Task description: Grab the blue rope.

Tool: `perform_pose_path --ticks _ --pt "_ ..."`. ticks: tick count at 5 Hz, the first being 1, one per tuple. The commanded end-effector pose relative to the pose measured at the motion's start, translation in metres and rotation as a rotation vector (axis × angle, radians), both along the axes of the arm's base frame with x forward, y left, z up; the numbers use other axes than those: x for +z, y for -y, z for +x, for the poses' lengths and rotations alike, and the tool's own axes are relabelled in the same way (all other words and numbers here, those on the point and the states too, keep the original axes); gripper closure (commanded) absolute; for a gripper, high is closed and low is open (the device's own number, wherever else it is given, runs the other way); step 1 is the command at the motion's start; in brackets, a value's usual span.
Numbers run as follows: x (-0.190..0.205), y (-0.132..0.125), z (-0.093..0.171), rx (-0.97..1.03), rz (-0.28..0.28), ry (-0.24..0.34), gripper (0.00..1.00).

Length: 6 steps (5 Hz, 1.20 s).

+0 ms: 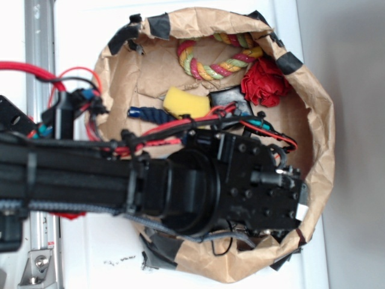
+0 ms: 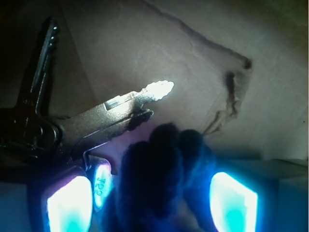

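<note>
Surface: brown paper bag (image 1: 313, 114), black-taped rim, lying on white table (image 1: 78, 36).
Blue rope (image 2: 164, 179): between the glowing fingertips (image 2: 231, 203), beside 2 keys (image 2: 116, 116).
Gripper (image 2: 152, 203): around the blue rope.
Nearby: yellow sponge (image 1: 185, 102), red cloth (image 1: 264, 81).

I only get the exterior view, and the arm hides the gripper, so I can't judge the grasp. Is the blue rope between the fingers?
Observer: Yes. The wrist view shows the blue rope between the two glowing fingers of the gripper.
Operator: Is anything else close to it?
Observer: Metal keys lie right beside the rope, toward the picture's left, on the brown paper.
Operator: Are the jaws shut on the rope?
Observer: I cannot tell. The fingers flank it closely, but contact is too blurred to confirm.
</note>
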<state>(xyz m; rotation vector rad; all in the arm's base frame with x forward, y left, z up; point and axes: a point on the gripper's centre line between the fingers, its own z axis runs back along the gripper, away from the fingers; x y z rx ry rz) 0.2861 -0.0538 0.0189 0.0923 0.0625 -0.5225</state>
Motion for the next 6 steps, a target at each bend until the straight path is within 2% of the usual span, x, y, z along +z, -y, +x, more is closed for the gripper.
perform_pose_path --ticks 1,2,4,5,6 --pt "0.02 -0.03 -0.003 0.076 0.017 0.041 1.0" --pt "0.036 -0.038 -0.003 0.095 0.009 0.066 1.0" --pt "0.083 -0.051 -0.002 0.16 -0.07 0.14 1.0" --pt "0.118 -0.046 0.002 0.198 -0.1 0.17 1.0" --pt "0.144 -0.044 0.001 0.233 -0.096 0.19 1.0"
